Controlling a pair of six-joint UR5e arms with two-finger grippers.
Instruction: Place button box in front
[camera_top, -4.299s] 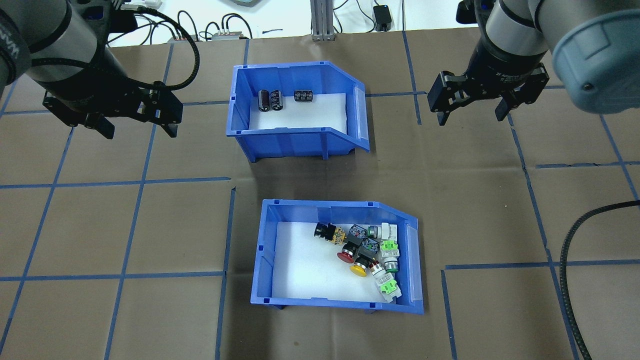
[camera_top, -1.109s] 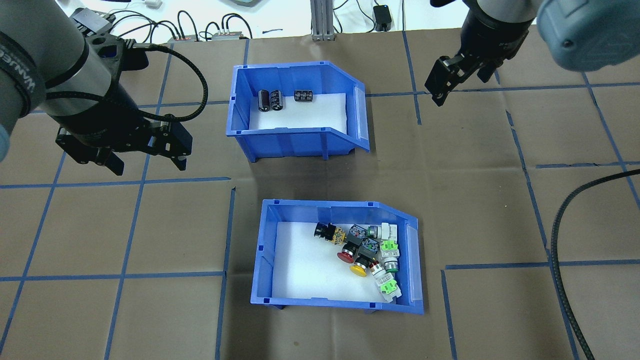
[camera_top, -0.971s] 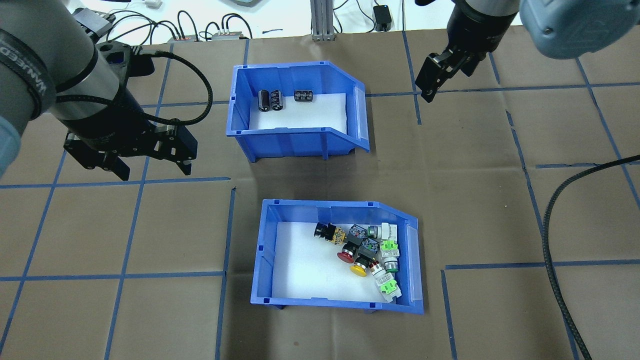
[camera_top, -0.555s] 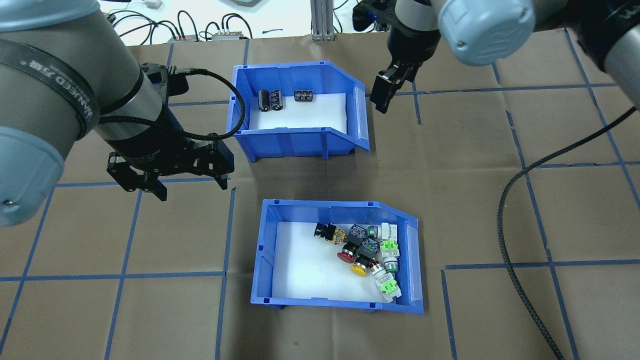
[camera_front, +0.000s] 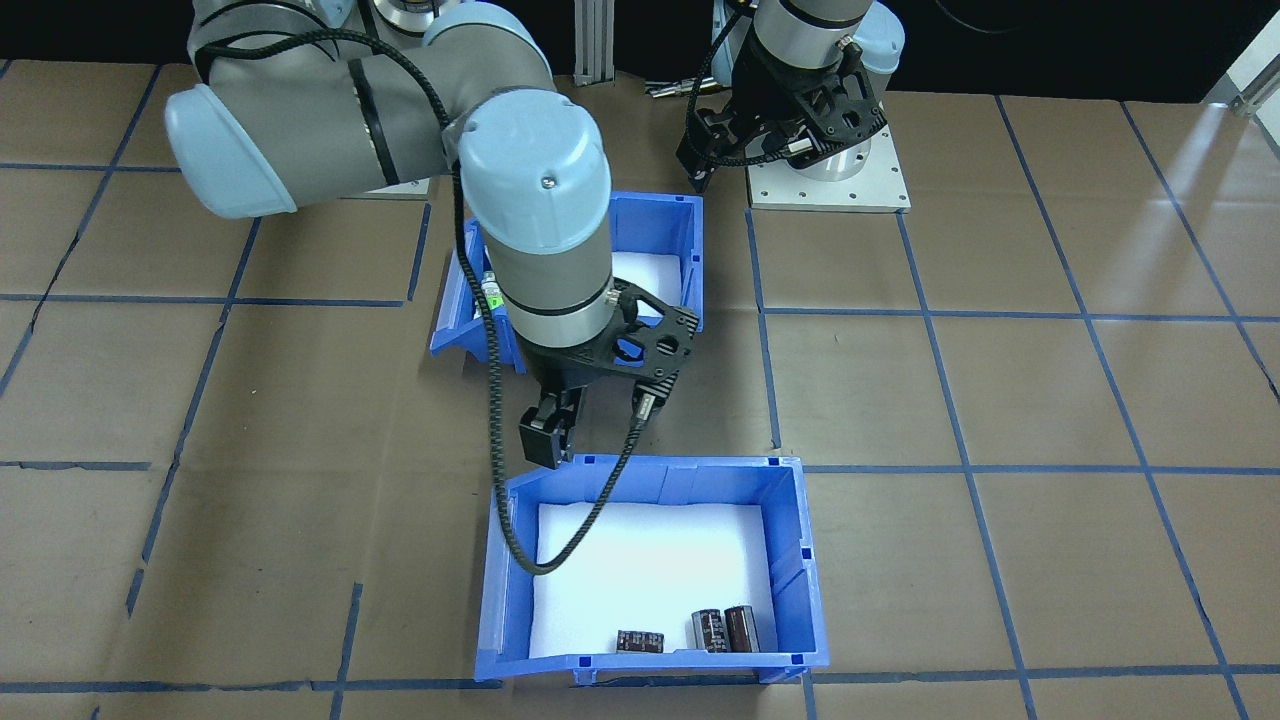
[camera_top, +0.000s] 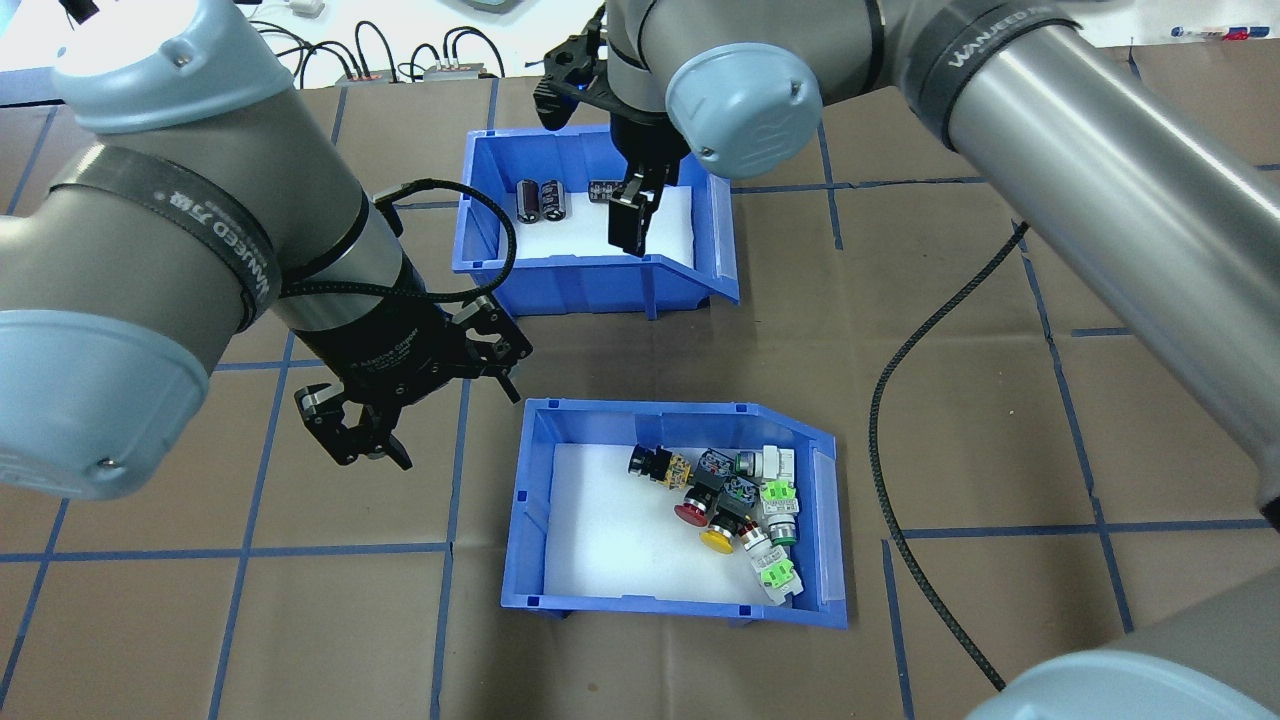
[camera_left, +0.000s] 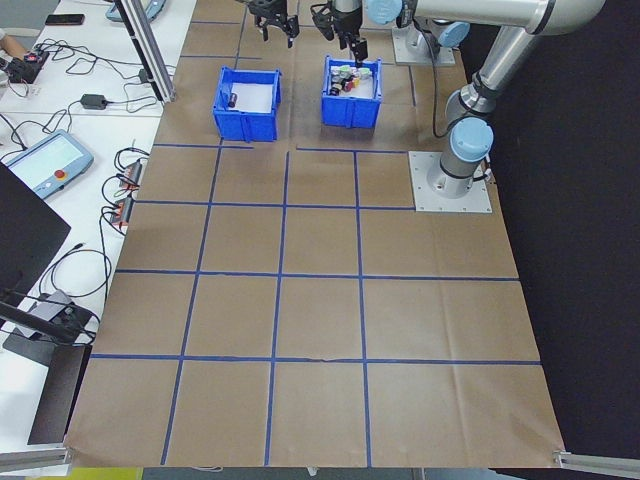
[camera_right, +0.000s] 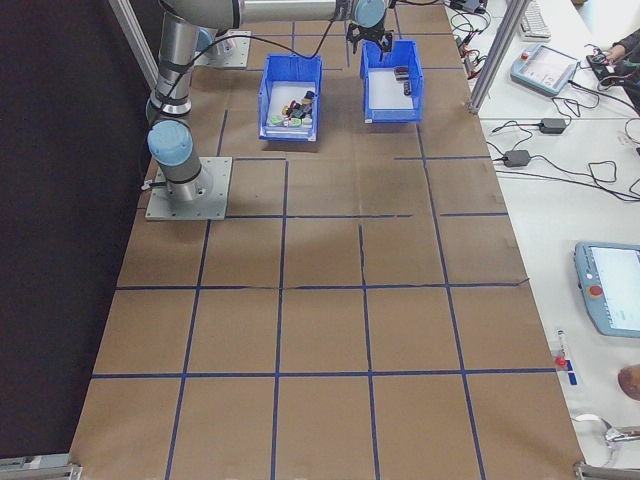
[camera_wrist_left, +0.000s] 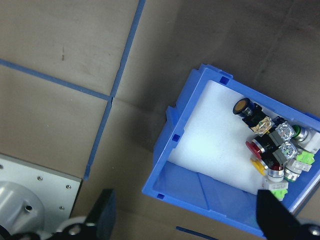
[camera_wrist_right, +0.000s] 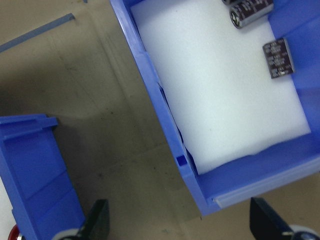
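Overhead exterior: button box (camera_top: 560, 520) sits nearest robot, the capacitor bin (camera_top: 520, 240) beyond it; left gripper (camera_top: 415, 425) spread wide just beside its side wall, right gripper (camera_top: 630, 222) fingers apart w/ nothing held over other bin—pinch wall squarely, lift level.

Button box (camera_top: 530, 520): smooth blue plastic, slight sheen; floor matt white, foam-like. Switches (camera_top: 745, 500): glossy red, yellow, green caps, shiny metal collars. Second bin (camera_top: 480, 215): same blue plastic, matt white floor; cylinders (camera_top: 540, 200) dark, glossy. Table (camera_top: 1000, 400): matt brown paper, creased, blue tape lines. Left gripper (camera_top: 420, 415): matt black. Arm shells: satin grey metal, pale blue plastic caps.
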